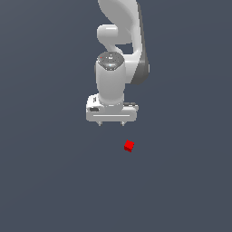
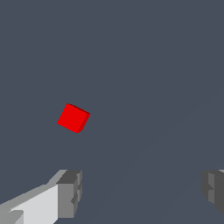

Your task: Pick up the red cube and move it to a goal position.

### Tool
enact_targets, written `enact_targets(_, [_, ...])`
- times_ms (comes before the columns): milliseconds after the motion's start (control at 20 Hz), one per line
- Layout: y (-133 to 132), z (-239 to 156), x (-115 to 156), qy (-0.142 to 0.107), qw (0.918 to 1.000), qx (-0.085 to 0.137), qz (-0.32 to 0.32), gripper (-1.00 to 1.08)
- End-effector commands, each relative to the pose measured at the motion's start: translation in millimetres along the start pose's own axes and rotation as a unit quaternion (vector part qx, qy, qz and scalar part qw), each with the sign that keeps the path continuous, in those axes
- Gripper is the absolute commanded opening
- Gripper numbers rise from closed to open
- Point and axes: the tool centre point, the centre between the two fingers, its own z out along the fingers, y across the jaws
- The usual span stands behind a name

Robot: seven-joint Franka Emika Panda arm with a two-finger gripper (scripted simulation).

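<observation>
Red cube (image 1: 129, 146) sits alone on the dark grey worktop (image 1: 45, 181), clear of the claw (image 1: 111, 123), offset toward the exterior view's right of it. No contact. Cube has equal sides, so no long axis; it's turned so its edges run diagonal to the picture frame in both views, a corner pointing roughly toward the claw in the exterior view.

Claw spread wide, nothing between the fingers. Exterior view shows only two short finger stubs under the white hand body, plus the arm (image 1: 120, 27) above. Wrist view shows what that one doesn't: both grey fingertips (image 2: 70, 192) far apart with bare worktop (image 2: 153, 65) between, and the red cube (image 2: 73, 117) ahead of them, outside the gap, with a lit top face and darker side faces.
</observation>
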Motion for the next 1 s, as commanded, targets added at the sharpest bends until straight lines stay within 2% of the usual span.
enact_targets(0, [0.0,0.0,0.0,0.000,1.0000,0.000,0.000,1.00])
enact_targets(500, [-10.9,17.2,1.1,-0.001,0.9997,0.001,0.026,1.00])
enact_targets(950, [-39.9,63.7,7.2,-0.005,0.9953,0.003,0.097,1.00])
